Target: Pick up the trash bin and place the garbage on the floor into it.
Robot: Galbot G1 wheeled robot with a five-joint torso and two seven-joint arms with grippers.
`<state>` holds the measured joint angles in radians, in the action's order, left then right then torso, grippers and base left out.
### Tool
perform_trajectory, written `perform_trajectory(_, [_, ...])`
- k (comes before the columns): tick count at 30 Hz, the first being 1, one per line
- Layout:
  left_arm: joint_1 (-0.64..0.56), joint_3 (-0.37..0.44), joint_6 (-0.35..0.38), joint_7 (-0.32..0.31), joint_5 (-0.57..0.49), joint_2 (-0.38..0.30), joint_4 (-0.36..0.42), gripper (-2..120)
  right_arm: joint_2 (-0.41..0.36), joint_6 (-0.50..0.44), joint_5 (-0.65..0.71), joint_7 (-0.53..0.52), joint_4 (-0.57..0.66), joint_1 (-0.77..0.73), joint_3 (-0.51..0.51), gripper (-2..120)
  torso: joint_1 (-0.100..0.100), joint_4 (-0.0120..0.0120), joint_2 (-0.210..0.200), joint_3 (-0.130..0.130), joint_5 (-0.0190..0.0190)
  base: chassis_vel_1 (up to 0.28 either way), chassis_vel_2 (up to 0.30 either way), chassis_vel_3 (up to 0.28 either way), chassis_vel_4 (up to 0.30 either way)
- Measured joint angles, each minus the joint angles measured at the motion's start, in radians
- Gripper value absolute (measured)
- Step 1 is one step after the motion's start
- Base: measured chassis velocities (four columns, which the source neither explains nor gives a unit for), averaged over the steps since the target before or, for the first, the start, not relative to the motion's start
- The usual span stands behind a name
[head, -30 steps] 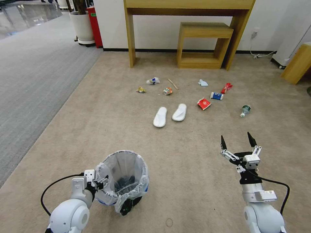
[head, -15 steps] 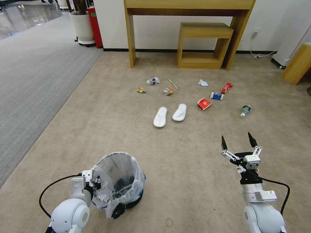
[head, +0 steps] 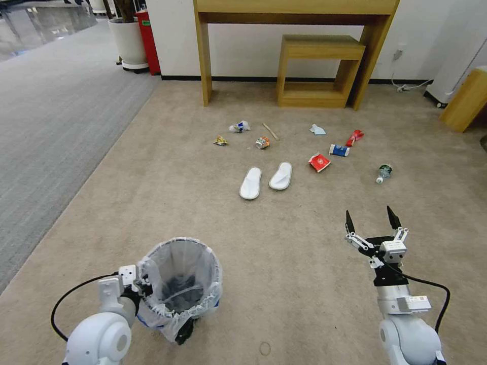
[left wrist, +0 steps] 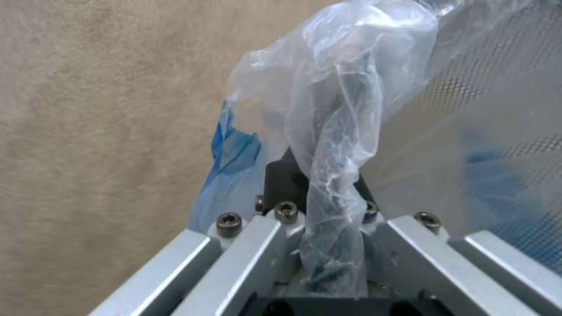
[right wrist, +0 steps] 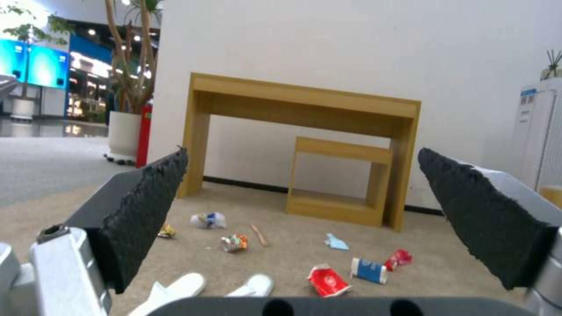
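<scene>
The trash bin (head: 180, 284), black with a translucent bag liner, stands nearly upright at the lower left. My left gripper (head: 138, 285) is shut on its rim, and the left wrist view shows the liner (left wrist: 333, 131) bunched between the jaws. My right gripper (head: 369, 219) hovers open over the floor (head: 284, 243), holding nothing. The garbage lies ahead: two white slippers (head: 250, 183) (head: 281, 176), a red packet (head: 319, 162), a blue-white cup (head: 339, 150), a bottle (head: 383, 173), a tissue (head: 317, 130), a stick (head: 270, 131) and wrappers (head: 262, 143). The right wrist view shows the red packet (right wrist: 328, 281) between the open pads (right wrist: 146, 210).
A wooden desk (head: 205, 61) with a low wooden stool (head: 319, 48) under it stands at the far wall. Grey ribbed carpet (head: 50, 111) runs along the left. A white planter (head: 129, 43) is at the back left, and another wooden piece (head: 466, 101) at the right edge.
The left arm has shifted left with the bin in its grip, and the bin has stayed nearly upright. The right gripper has hardly moved.
</scene>
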<state>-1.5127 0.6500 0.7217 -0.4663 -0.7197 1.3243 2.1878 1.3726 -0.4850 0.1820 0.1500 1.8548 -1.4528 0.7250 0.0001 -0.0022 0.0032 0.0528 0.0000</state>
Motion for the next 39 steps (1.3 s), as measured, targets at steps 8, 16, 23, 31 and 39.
perform_trajectory(8, [0.009,0.075,0.004,-0.177,-0.145,0.057,0.067,0,0.001,-0.004,0.008,0.002,0.011,-0.008,0.006,100,0.0,-0.0001,0.0,0.0,-0.0004,0.0,0.0,0.0,0.0])
perform_trajectory(16, [-0.003,0.114,0.015,-0.275,-0.186,0.093,0.107,0,0.014,-0.017,0.011,0.005,-0.001,-0.014,-0.003,100,0.0,-0.0002,0.0,0.0,0.0,0.0,0.0,0.0,0.0])
perform_trajectory(23, [-0.017,0.106,0.015,-0.284,-0.168,0.107,0.132,0,0.022,-0.005,0.031,-0.001,-0.01,-0.013,-0.01,100,0.0,-0.0001,0.0,0.0,-0.0001,0.0,0.0,0.0,0.0])
perform_trajectory(31, [-0.023,0.098,0.015,-0.279,-0.154,0.132,0.172,0,0.03,-0.004,0.05,-0.018,0.007,-0.029,0.008,100,0.0,-0.0003,0.0,0.0,0.0,0.0,0.0,0.0,0.0])
perform_trajectory(39, [-0.039,0.1,0.005,-0.276,-0.103,0.137,0.178,0,0.029,-0.008,0.05,-0.018,0.014,-0.033,0.009,100,0.0,-0.0001,0.0,0.0,0.0,-0.011,0.014,0.01,-0.011])
